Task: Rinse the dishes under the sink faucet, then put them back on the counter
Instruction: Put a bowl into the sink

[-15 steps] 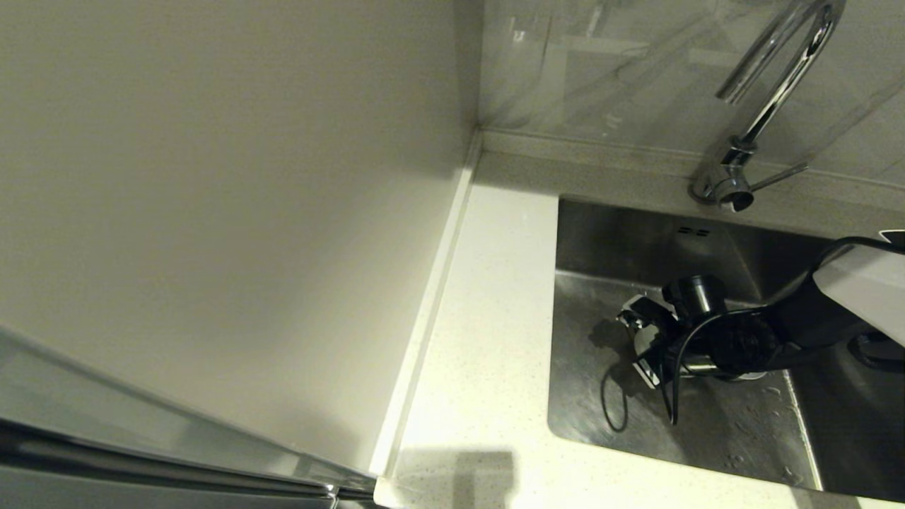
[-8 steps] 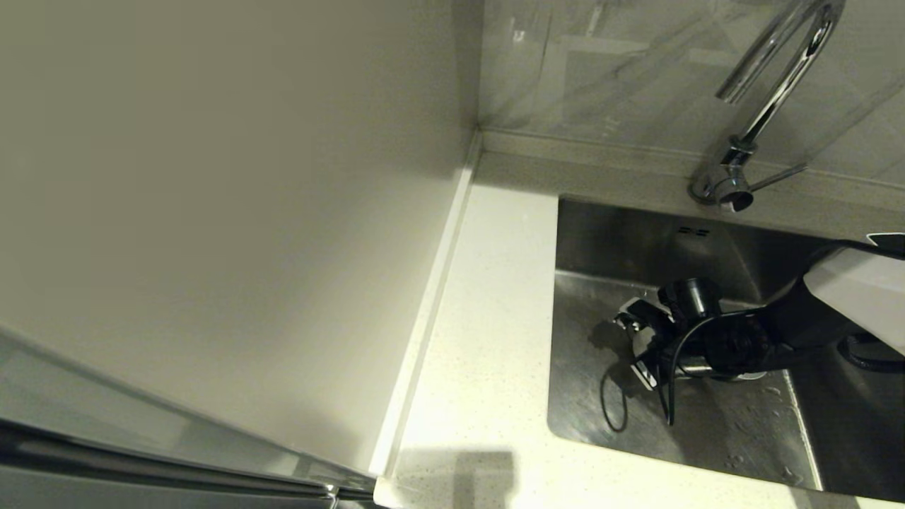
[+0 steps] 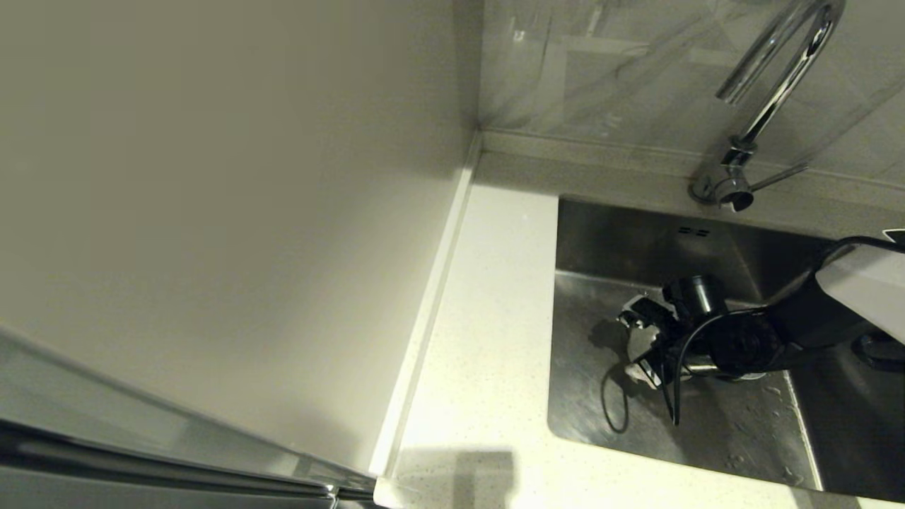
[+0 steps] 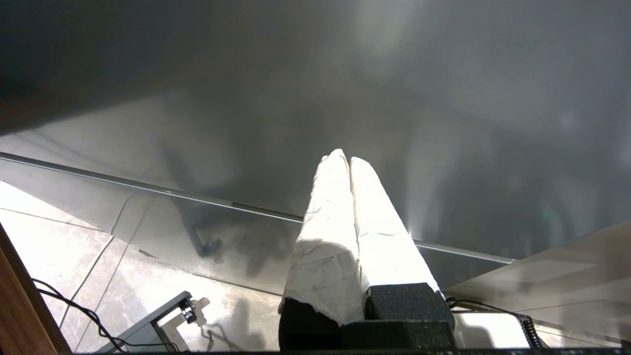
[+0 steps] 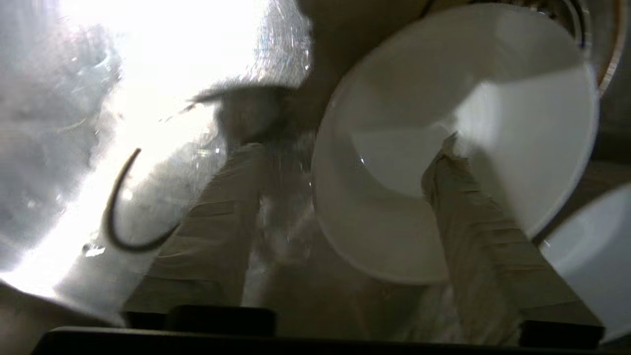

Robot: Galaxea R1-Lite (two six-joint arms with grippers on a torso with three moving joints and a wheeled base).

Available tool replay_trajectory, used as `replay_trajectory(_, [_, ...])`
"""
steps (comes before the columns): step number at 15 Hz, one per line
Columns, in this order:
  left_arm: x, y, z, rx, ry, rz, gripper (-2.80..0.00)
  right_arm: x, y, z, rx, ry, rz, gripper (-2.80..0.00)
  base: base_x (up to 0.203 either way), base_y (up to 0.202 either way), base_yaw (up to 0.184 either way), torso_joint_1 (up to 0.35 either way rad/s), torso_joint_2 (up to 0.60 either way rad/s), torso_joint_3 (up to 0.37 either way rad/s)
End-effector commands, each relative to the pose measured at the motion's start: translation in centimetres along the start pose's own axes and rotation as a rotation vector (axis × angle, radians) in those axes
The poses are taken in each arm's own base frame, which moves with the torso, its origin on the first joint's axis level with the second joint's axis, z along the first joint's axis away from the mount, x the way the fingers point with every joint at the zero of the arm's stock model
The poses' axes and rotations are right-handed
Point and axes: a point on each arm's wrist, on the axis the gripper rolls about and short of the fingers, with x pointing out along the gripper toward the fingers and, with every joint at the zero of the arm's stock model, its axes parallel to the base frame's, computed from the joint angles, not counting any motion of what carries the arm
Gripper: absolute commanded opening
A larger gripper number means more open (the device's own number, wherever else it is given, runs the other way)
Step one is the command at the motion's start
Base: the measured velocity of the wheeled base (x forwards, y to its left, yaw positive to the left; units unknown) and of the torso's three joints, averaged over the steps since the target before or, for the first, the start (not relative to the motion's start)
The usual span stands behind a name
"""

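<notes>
1. Right gripper [image 5: 340, 182] is down inside the sink [image 3: 601, 233], with its fingers spread wide
2. One finger [image 5: 473, 231] is inside a pale bowl [image 5: 394, 162], and the other finger [image 5: 217, 212] is outside it, so the bowl's rim sits between them. I cannot tell if the fingers press on the rim
3. In the head view the right gripper [image 3: 640, 346] is near the middle of the sink floor, and the black arm hides the bowl
4. A second pale bowl [image 5: 591, 246] peeks in just beside the first one in the right wrist view
5. A round metal rim [image 5: 579, 19] shows behind the first bowl. I cannot tell what it is
6. The thin shadow of the gripper's looped cable lies on the wet sink floor, close to the gripper
7. The faucet [image 3: 771, 99] stands at the back of the sink, and its side lever [image 3: 778, 177] points out to the right
8. The counter [image 3: 488, 318] runs along the left side of the sink
9. The left gripper [image 4: 351, 162] is away from the sink, with its two white fingers pressed together on nothing
</notes>
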Motion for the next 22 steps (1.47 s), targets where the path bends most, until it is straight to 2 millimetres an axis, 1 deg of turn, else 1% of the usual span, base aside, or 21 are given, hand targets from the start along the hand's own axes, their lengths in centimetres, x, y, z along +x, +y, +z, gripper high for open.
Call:
replay_trajectory(1, [0.0,0.0,0.0,0.001,-0.003,0.000,-2.80,-3.0,-0.7,0.5,0.004,-0.045,-0.029,0.00,0.000,0.000,0.000,0.000,0.00,0.000])
replay_trajectory(3, [0.0,0.0,0.0,0.000,-0.004,0.000,-2.80,-6.2,-1.4,0.5,0.015,-0.086,-0.058,0.00,0.000,0.000,0.000,0.000,0.00,0.000])
replay_trajectory(6, [0.0,0.0,0.0,0.000,-0.003,0.000,-2.80,-11.6,-2.3,-0.4,0.040,-0.139,-0.108,0.00,0.000,0.000,0.000,0.000,0.00,0.000])
replay_trajectory(8, [0.0,0.0,0.0,0.000,-0.003,0.000,-2.80,-14.5,-3.1,-1.6,0.068,-0.118,-0.129,0.00,0.000,0.000,0.000,0.000,0.00,0.000])
replay_trajectory(9, [0.0,0.0,0.0,0.001,-0.003,0.000,-2.80,-15.5,-3.9,-2.7,0.096,-0.069,-0.136,0.00,0.000,0.000,0.000,0.000,0.00,0.000])
replay_trajectory(11, [0.0,0.0,0.0,0.001,-0.003,-0.001,-2.80,-16.3,-5.1,-4.0,0.142,-0.006,-0.182,0.00,0.000,0.000,0.000,0.000,0.00,0.000])
replay_trajectory(13, [0.0,0.0,0.0,0.000,-0.005,0.000,-2.80,-16.7,-6.4,-4.9,0.183,0.027,-0.248,0.00,0.000,0.000,0.000,0.000,0.00,0.000])
replay_trajectory(15, [0.0,0.0,0.0,0.000,-0.003,0.000,-2.80,-17.4,-7.5,-5.3,0.223,0.048,-0.324,0.00,0.000,0.000,0.000,0.000,0.00,0.000])
replay_trajectory(18, [0.0,0.0,0.0,0.000,-0.003,0.000,-2.80,-18.5,-9.3,-5.7,0.339,0.041,-0.419,0.00,0.000,0.000,0.000,0.000,0.00,0.000])
replay_trajectory(22, [0.0,0.0,0.0,0.001,-0.003,-0.001,-2.80,-21.2,-12.6,-6.1,0.467,0.045,-0.512,0.00,0.000,0.000,0.000,0.000,0.00,0.000])
